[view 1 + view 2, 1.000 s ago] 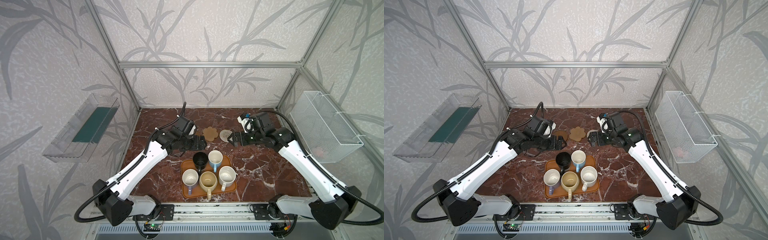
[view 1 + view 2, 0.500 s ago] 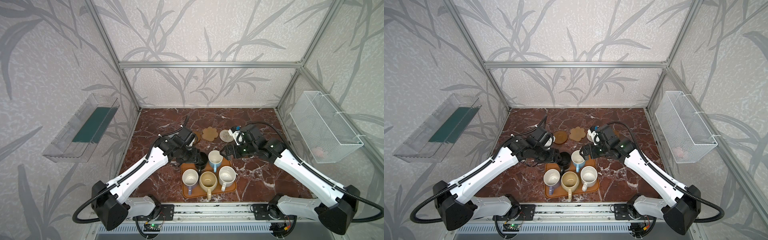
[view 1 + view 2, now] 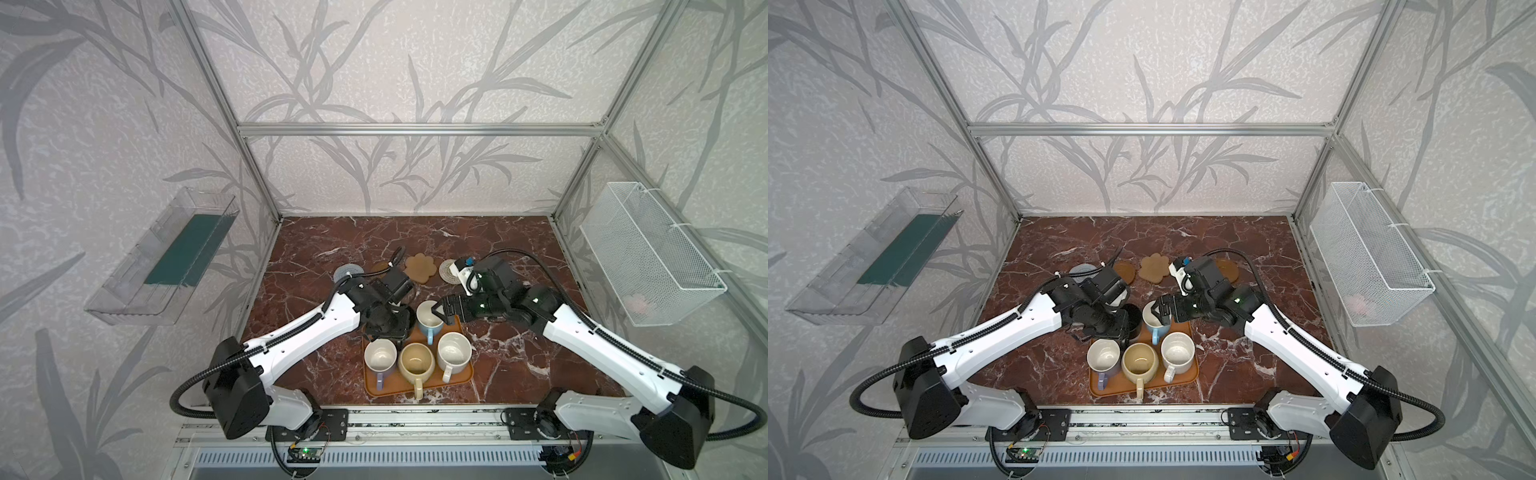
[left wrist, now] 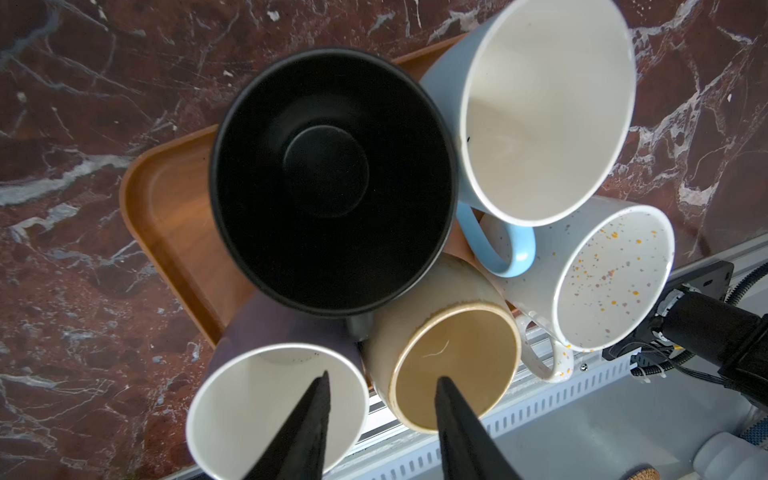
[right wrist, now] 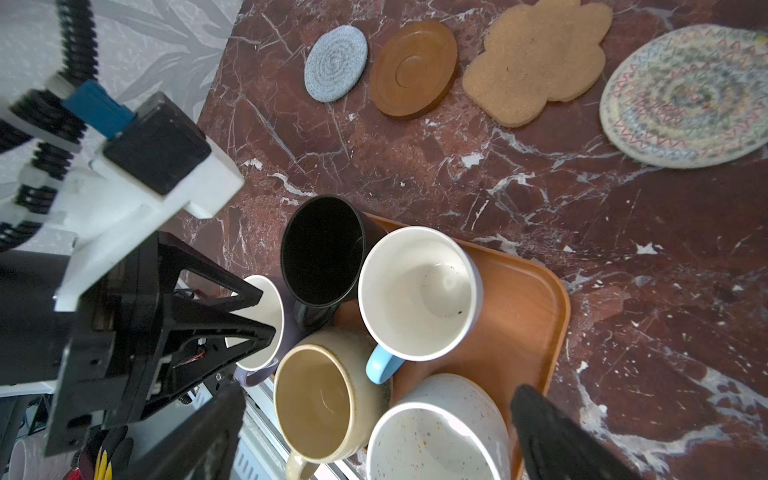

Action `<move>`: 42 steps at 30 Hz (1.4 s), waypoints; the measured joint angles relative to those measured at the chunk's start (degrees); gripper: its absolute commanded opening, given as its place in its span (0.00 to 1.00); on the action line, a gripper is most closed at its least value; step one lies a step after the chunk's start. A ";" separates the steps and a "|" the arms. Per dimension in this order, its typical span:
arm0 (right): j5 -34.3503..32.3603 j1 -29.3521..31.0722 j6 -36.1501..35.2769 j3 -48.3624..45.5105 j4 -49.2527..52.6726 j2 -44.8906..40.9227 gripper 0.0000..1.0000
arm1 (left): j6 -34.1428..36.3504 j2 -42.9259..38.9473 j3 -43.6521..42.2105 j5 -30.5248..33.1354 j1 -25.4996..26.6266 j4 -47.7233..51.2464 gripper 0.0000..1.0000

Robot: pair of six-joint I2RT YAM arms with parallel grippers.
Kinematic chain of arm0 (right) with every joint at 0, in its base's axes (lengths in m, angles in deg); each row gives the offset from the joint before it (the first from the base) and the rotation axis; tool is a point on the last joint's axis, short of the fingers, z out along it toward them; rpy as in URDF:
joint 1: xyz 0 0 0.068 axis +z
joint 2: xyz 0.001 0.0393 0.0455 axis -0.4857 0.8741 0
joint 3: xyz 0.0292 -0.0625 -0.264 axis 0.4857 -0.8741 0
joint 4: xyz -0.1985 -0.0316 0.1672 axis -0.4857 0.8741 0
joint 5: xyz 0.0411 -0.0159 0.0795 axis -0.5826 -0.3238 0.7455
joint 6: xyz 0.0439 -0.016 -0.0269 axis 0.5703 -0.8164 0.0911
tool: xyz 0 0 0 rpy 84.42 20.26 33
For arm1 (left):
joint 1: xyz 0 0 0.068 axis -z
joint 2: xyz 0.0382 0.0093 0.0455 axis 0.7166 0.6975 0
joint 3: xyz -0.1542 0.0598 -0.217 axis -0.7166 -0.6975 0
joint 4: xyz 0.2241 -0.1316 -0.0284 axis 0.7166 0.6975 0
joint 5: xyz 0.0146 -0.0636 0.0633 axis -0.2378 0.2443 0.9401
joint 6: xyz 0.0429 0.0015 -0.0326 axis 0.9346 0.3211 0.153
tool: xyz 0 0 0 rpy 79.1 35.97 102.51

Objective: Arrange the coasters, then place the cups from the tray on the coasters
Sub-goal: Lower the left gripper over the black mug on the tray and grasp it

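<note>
The orange-brown tray [image 3: 466, 376] holds the cups: black [image 4: 332, 183], light blue [image 3: 428, 322], lavender [image 3: 380, 359], tan-yellow [image 3: 416, 363] and speckled white [image 3: 454, 356]. The coasters lie in a row behind it: grey woven [image 3: 348, 273], brown disc [image 5: 413, 68], flower-shaped [image 3: 420, 268], cream woven [image 3: 447, 271], and a second brown disc [image 3: 1228, 270]. My left gripper [image 4: 382, 378] hangs over the tray's left side by the black cup's handle. Its jaws are narrowed but apart, with nothing between them. My right gripper [image 5: 376, 397] stands wide open above the light blue and speckled cups.
A clear plastic bin [image 3: 166, 262] hangs on the left wall and a white wire basket [image 3: 648, 253] on the right wall. The two grippers are close together over the tray. An aluminium rail [image 3: 415, 419] runs along the table's front edge.
Both arms have swung from the coaster row toward the front and now hang over the tray. The left jaws have narrowed; the right jaws stayed wide.
</note>
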 measured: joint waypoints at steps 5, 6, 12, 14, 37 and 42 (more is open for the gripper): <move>-0.15 0.72 0.70 -0.22 -0.57 0.59 0.99 | -1.38 0.09 -1.18 1.51 1.31 -0.17 0.42; -0.22 0.85 0.81 -0.22 -0.70 0.70 0.99 | -1.66 0.09 -1.51 1.86 1.51 -0.20 0.42; -0.68 1.07 0.98 -0.28 -1.60 0.98 0.99 | -3.19 0.09 -3.34 4.61 2.47 -0.90 0.39; -0.72 1.16 0.87 -0.26 -1.55 1.25 0.99 | -3.43 0.09 -3.34 5.57 2.51 -1.70 0.35; -2.23 1.33 0.33 -0.44 -1.27 1.99 0.99 | -3.58 3.17 -3.89 8.66 3.43 -5.33 0.31; -2.21 1.33 0.35 -0.44 -1.27 1.97 0.99 | -3.74 3.80 -4.48 10.36 4.39 -6.54 0.30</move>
